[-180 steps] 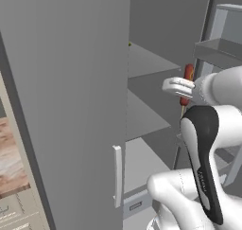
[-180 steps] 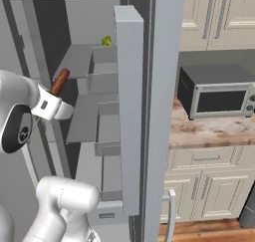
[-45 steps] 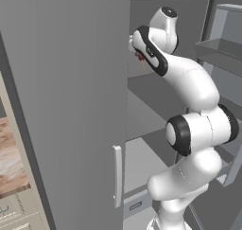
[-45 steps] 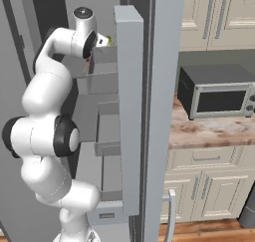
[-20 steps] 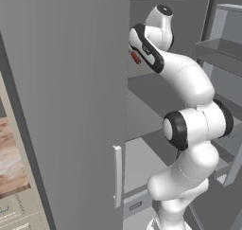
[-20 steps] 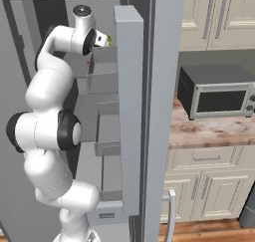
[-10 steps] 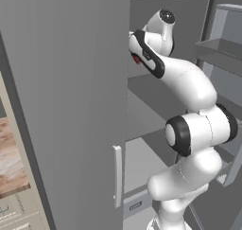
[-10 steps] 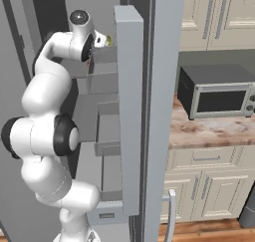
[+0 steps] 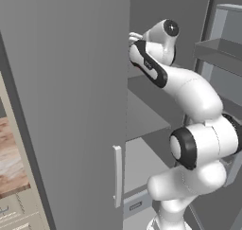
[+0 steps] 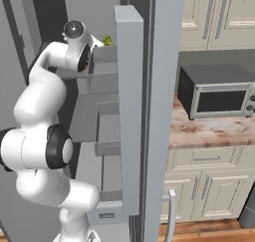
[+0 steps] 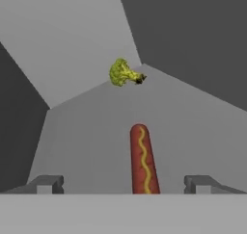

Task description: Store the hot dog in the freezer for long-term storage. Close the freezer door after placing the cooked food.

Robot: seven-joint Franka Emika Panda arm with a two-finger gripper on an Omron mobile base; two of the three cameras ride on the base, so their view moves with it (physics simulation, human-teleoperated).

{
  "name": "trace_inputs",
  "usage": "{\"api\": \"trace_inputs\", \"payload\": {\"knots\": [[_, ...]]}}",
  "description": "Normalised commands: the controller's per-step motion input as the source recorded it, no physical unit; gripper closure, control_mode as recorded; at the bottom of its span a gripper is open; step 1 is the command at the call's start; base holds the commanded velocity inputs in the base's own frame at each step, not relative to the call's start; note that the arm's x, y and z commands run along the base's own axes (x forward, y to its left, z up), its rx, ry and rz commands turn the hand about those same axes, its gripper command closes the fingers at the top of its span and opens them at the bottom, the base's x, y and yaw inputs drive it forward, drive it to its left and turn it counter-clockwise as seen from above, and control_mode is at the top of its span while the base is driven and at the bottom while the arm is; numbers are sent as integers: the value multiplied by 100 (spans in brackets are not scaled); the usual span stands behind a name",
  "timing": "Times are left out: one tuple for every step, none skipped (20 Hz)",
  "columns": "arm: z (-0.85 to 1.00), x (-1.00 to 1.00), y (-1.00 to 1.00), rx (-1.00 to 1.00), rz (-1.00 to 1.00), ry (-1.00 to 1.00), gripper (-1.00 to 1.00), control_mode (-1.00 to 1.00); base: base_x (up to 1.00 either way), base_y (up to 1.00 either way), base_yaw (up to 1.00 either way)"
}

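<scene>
Now hot dog (image 11: 143, 158) between claw (image 11: 123, 184) tips, unheld

A boxy silver microwave (image 10: 215, 97) is sitting on the mottled stone tabletop (image 10: 209, 131); cream panelled cabinets (image 10: 211, 188) are standing above a wooden floor (image 10: 209, 231).

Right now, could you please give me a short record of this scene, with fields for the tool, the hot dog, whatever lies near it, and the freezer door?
tool: open, fingertips apart either side of the hot dog
hot dog: lying flat on a grey freezer shelf, released
nearby: green leafy item farther back on the same shelf
freezer door: open, not yet closed
</scene>
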Motion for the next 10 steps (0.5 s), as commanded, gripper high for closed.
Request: {"api": "trace_inputs", "payload": {"knots": [[21, -31, 0, 5, -8, -1, -100, -100, 0, 0, 0], [21, -34, 0, 6, -8, -1, -100, -100, 0, 0, 0], [16, -29, 0, 6, -9, 0, -100, -100, 0, 0, 0], [11, -27, 0, 6, -10, 0, -100, -100, 0, 0, 0], [7, -29, 0, 7, -11, 0, -100, -100, 0, 0, 0], [2, -34, 0, 9, -11, 0, -100, -100, 0, 0, 0], [0, -40, 0, 9, -11, 0, -100, -100, 0, 0, 0], [0, -43, 0, 10, -12, 0, -100, -100, 0, 0, 0], [0, -49, -1, 14, -19, 0, -100, -100, 0, 0, 0], [0, -51, 0, 13, -19, 0, -100, -100, 0, 0, 0]]}}
